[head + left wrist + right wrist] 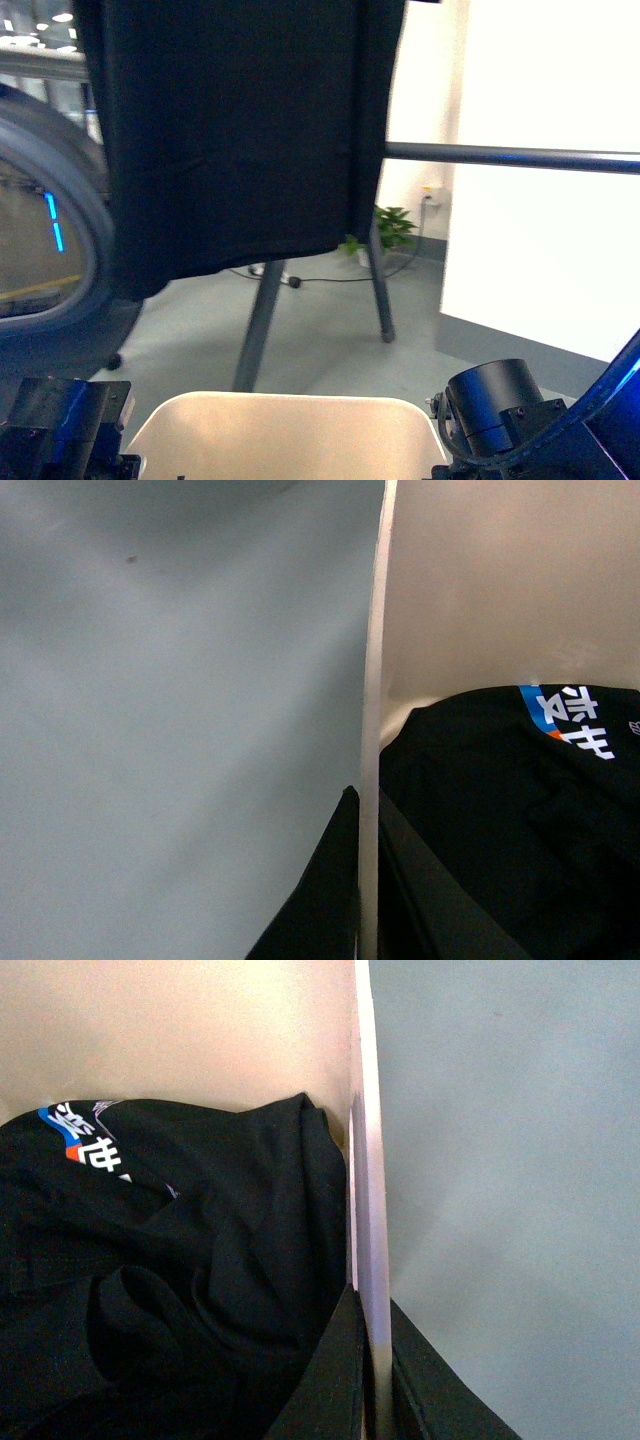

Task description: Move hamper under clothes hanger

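1. Closest to you is the hamper (285,435), the beige tub at the bottom of the front view. It sits right between your two arms, and only its far rim and a bit of the inside show there.
2. Your left gripper (368,798) is clamped onto the hamper's side wall. One finger is outside the tub, one is inside, and the rim is squeezed between them.
3. Inside the tub there's a heap of black clothes (500,820) with a blue and white print on top.
4. Your right gripper (372,1305) is pinched over the opposite wall the same way, with fingers on both sides.
5. Further out in the front view, on the left, there's the dark grey dryer (60,250) with a blue light strip.
6. Next to it a black shirt (240,140) hangs off the clothes rack (510,157). The bar runs off to the right, and the splayed legs stand on the floor just past the hamper's far rim.
7. Behind the legs is a small plant (390,228), then a big white panel (550,260) on the right.
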